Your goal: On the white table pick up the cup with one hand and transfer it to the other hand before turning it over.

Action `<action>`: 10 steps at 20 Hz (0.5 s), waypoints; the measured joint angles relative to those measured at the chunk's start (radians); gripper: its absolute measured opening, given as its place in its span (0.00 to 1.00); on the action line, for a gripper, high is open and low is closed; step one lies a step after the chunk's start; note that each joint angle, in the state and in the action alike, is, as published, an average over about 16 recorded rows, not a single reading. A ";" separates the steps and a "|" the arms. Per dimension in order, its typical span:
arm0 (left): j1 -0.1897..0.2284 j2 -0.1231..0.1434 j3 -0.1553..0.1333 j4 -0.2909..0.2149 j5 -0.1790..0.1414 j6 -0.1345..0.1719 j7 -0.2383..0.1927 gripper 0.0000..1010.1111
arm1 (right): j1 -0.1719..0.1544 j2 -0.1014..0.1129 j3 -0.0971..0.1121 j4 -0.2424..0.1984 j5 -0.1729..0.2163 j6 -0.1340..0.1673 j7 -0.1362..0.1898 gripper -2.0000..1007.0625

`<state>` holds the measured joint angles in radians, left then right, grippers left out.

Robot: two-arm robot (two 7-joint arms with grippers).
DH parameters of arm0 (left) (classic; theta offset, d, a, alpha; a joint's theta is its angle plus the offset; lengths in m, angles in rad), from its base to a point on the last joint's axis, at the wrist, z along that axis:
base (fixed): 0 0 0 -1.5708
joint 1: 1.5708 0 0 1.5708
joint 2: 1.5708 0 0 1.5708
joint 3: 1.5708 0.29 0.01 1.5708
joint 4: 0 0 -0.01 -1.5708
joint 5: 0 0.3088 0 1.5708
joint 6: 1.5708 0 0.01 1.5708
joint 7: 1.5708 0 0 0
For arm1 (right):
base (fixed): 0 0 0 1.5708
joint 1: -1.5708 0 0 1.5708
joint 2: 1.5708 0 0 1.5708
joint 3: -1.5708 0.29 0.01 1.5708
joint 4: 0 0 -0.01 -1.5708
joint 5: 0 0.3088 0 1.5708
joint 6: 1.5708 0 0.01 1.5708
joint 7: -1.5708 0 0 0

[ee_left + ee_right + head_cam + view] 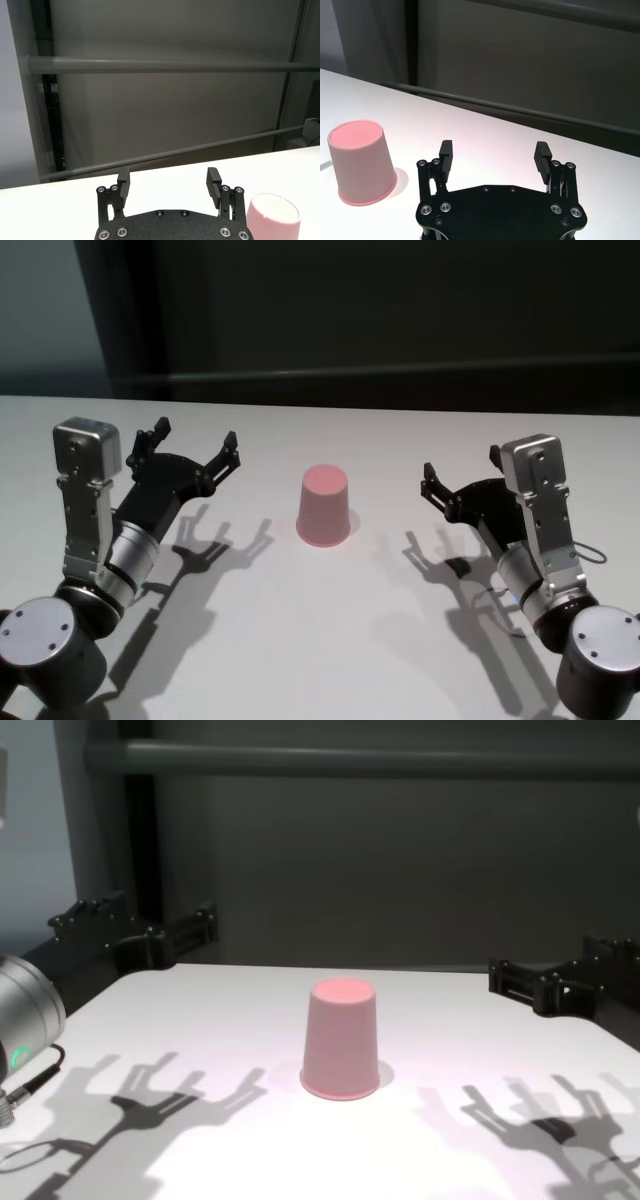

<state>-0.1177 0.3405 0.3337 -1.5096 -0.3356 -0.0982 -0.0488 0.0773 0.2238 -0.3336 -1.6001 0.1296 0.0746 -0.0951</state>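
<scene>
Left gripper (170, 184) sits at bottom centre of the frame, black body with screw heads, its two fingers (123, 181) spread wide apart, nothing between them. The cup (274, 216) is at lower right, pink, standing upside down with its closed base up, cut off by the bottom edge, just beside the gripper's nearer finger, not touching it. The white table (60, 200) fills the lower band. Behind it a dark wall with a grey horizontal bar (165, 65) across the upper frame.

One pink cup (324, 506), standing rim-down, on one white bench (330, 640); two hands, left (192, 451) and right (458, 472), both empty.
</scene>
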 joint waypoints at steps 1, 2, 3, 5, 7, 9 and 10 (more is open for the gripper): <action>0.000 0.000 0.000 0.000 0.000 0.000 0.000 0.99 | 0.000 -0.003 0.000 0.003 -0.002 0.000 0.002 0.99; 0.000 0.000 0.000 0.000 0.000 0.000 0.000 0.99 | 0.000 -0.005 0.001 0.006 -0.004 -0.001 0.003 0.99; 0.000 0.000 0.000 0.000 0.000 0.000 0.000 0.99 | 0.001 -0.008 0.002 0.009 -0.006 -0.002 0.005 0.99; 0.000 0.000 0.000 0.000 0.000 0.000 0.000 0.99 | 0.001 -0.013 0.004 0.015 -0.009 -0.003 0.008 0.99; 0.000 0.000 0.000 0.000 0.000 0.000 0.000 0.99 | 0.001 -0.018 0.007 0.021 -0.013 -0.007 0.011 0.99; 0.000 0.000 0.000 0.000 0.000 0.000 0.000 0.99 | 0.001 -0.022 0.010 0.028 -0.017 -0.011 0.013 0.99; 0.000 0.000 0.000 0.000 0.000 0.000 0.000 0.99 | 0.001 -0.024 0.012 0.031 -0.018 -0.013 0.014 0.99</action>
<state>-0.1178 0.3405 0.3337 -1.5096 -0.3356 -0.0982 -0.0488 0.0780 0.1994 -0.3213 -1.5693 0.1112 0.0614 -0.0811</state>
